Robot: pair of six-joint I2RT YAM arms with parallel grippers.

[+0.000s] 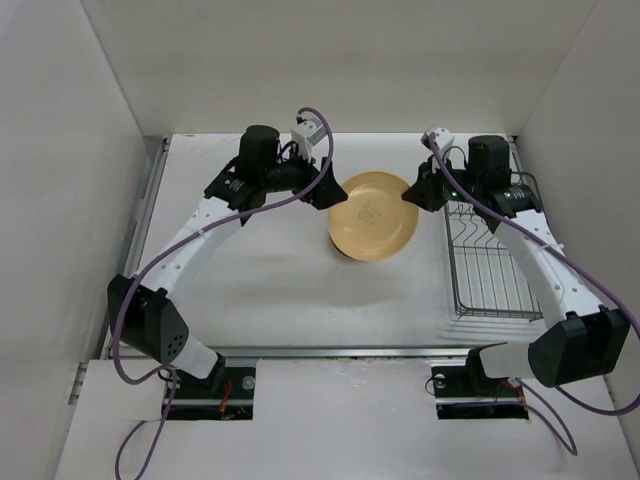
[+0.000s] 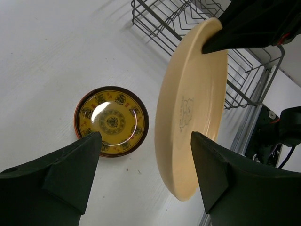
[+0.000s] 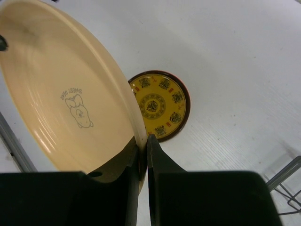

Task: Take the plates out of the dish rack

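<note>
Right gripper (image 3: 143,139) is pinching the tan plate (image 3: 61,84) by its rim with narrow jaws; left gripper (image 2: 146,141), jaws wide, is straddling it, probably for taking it over.

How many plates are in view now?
2. The tan plate is held tilted in the right gripper above the table; the gold-patterned plate lies flat on the table beneath. The right arm covers part of the dish rack, possibly hiding more.

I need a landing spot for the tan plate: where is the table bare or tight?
Bare table lies between the gold-patterned plate and the arm bases, and left of that plate. Crowded: the middle, where left gripper and right gripper meet at the tan plate, and the right side, filled by the dish rack.
</note>
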